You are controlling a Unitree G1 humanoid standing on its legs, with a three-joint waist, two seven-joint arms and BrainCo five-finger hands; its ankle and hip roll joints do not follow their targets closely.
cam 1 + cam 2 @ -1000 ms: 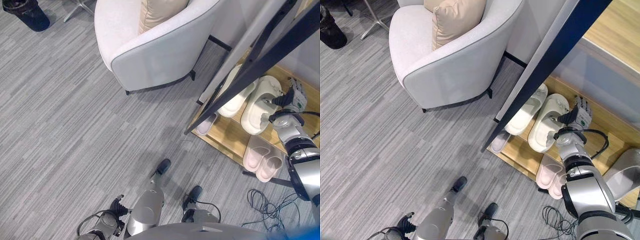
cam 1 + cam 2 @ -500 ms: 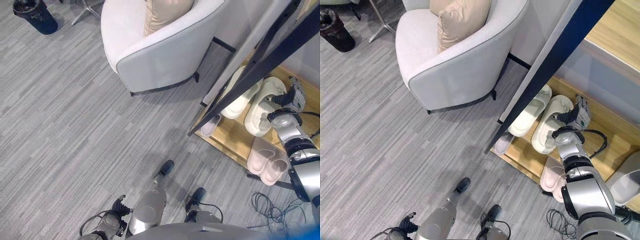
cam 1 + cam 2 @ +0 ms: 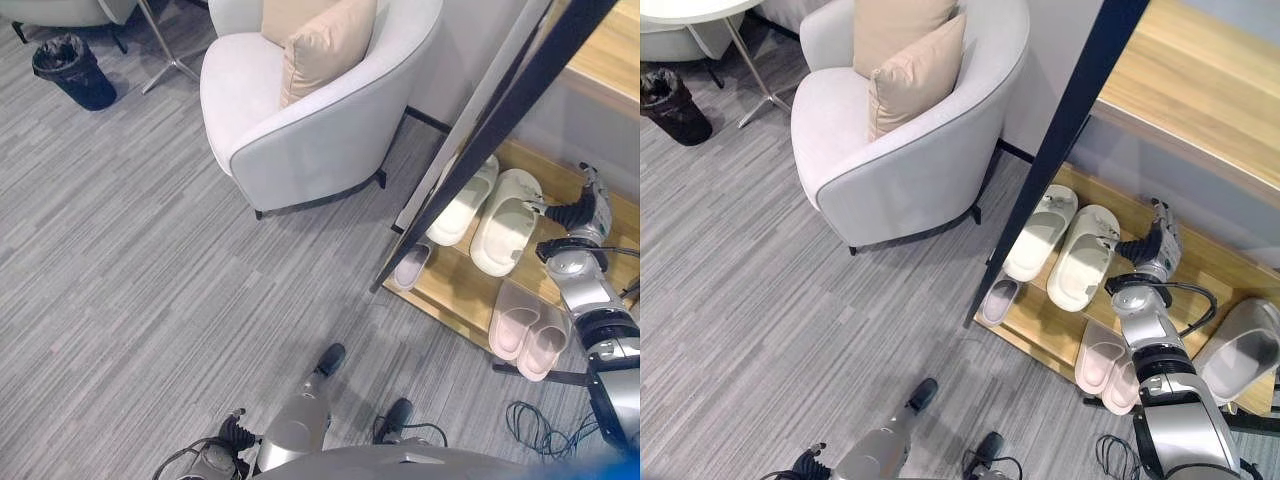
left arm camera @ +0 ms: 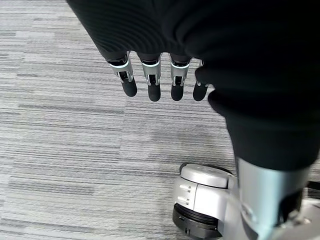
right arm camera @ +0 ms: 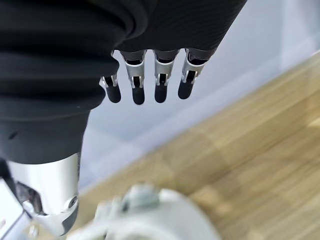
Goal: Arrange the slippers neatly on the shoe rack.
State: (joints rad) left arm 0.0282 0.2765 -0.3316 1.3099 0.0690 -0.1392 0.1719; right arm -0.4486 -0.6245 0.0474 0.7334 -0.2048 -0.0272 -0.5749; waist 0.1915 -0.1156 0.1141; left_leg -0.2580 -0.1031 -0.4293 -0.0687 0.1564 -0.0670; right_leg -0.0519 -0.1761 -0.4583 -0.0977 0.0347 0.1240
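Cream slippers (image 3: 1060, 246) sit paired on the shoe rack (image 3: 1040, 320), centre right; we judge them nearly done. Right robot hand (image 3: 1155, 243) beside them, fingers straight, empty. Pink pair (image 3: 1105, 365) maybe left.

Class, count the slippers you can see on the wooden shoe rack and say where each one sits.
6: two cream slippers side by side at the rack's middle, two pink ones at its front edge, a small lilac one by the dark post, a grey one far right. Others may be hidden.
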